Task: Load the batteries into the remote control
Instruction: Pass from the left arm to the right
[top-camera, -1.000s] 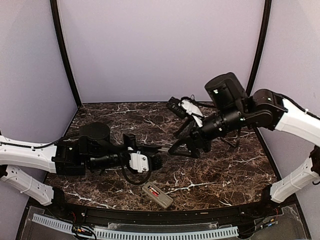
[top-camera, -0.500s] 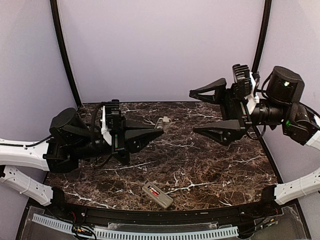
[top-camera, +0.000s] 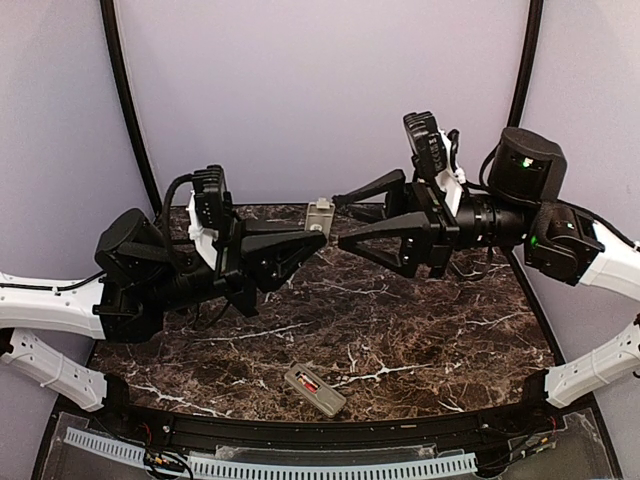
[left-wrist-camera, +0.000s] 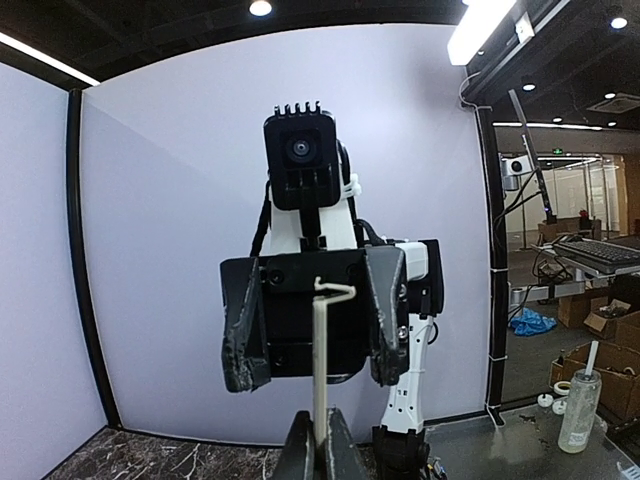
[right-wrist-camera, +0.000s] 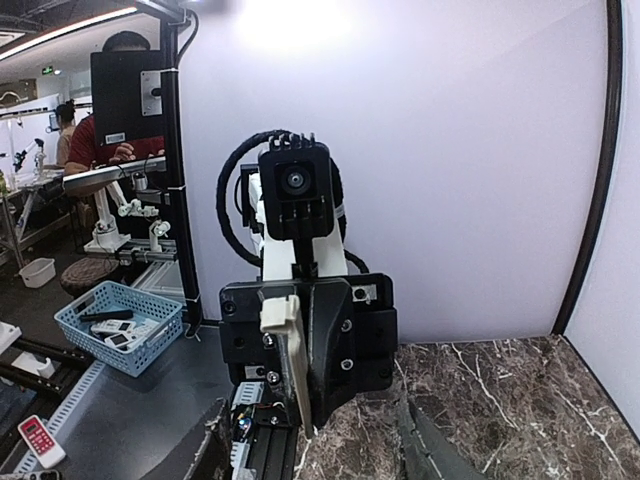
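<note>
Top external: the left gripper (top-camera: 318, 238) is raised well above the marble table (top-camera: 420, 330), its fingers closed on a small grey cover piece (top-camera: 320, 214) that stands up from the tips. The right gripper (top-camera: 340, 222) faces it at the same height with its jaws spread wide, tips just beside the cover and not touching. The remote control (top-camera: 316, 391) lies back-up near the front edge, well apart from both arms. We see one red battery (top-camera: 309, 383) in its open bay and cannot tell whether a second is seated. Left wrist: the cover (left-wrist-camera: 319, 360) shows edge-on, pinched at its lower end. The right gripper's fingers (left-wrist-camera: 243, 340) stand parted on either side of it. Right wrist: its own fingers (right-wrist-camera: 215, 452) sit far apart at the bottom of the frame, holding nothing, and the cover (right-wrist-camera: 283, 340) is tilted slightly in the left's grip. Risks, as we judge them: this looks like a mid-air handover of a thin piece held by one end. An off-centre closure or an early release could twist or drop it onto the table. Fitting the cover before both batteries are in would leave the task short.
</note>
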